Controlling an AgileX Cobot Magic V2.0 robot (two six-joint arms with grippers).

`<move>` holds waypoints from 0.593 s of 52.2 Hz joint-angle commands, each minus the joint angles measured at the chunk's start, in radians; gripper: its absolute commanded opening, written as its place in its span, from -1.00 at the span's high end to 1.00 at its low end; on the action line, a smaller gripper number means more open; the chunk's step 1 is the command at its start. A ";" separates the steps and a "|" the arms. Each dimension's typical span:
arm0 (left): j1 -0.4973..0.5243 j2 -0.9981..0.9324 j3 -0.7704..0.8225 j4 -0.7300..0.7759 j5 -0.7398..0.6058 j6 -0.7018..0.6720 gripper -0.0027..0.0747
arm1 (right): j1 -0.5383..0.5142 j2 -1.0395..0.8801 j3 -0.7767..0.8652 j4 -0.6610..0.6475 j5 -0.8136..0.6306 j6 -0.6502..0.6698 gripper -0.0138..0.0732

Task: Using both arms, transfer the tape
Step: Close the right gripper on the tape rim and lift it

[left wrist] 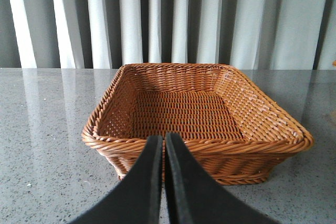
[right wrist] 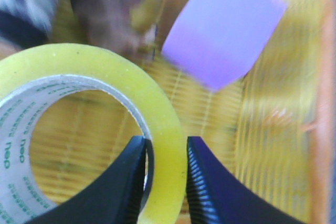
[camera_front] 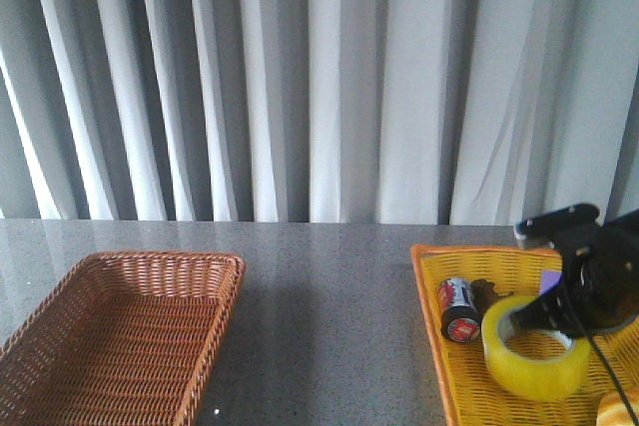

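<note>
The tape (camera_front: 534, 356) is a wide yellow roll in the yellow tray (camera_front: 427, 291) at the right. In the right wrist view the tape (right wrist: 105, 77) shows its white printed core. My right gripper (right wrist: 165, 142) is shut on the roll's wall, with one finger inside the core and one outside. In the front view the right gripper (camera_front: 549, 314) sits at the roll's far right rim. I cannot tell whether the roll is clear of the tray floor. My left gripper (left wrist: 161, 137) is shut and empty, just in front of the brown basket (left wrist: 194, 108); it is out of the front view.
A purple block (right wrist: 226, 30) lies in the tray beyond the tape, and also shows in the front view (camera_front: 550, 281). A red, black and white cylinder (camera_front: 459, 308) lies at the tray's left. The brown wicker basket (camera_front: 120, 336) is on the left of the table. Grey curtains hang behind.
</note>
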 commanded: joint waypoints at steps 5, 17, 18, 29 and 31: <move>-0.002 -0.016 -0.030 -0.011 -0.073 -0.007 0.95 | -0.004 -0.149 -0.195 0.281 -0.072 -0.197 0.70; -0.002 -0.016 -0.030 -0.011 -0.073 -0.007 0.95 | -0.004 -0.123 -0.277 0.962 -0.060 -0.707 0.70; -0.002 -0.016 -0.030 -0.011 -0.073 -0.007 0.95 | -0.004 -0.112 -0.277 1.016 -0.055 -0.743 0.70; -0.002 -0.016 -0.030 -0.011 -0.073 -0.007 0.95 | 0.038 0.055 -0.277 1.311 -0.011 -0.949 0.69; -0.002 -0.016 -0.030 -0.011 -0.073 -0.007 0.95 | 0.060 0.090 -0.277 1.312 -0.017 -0.969 0.69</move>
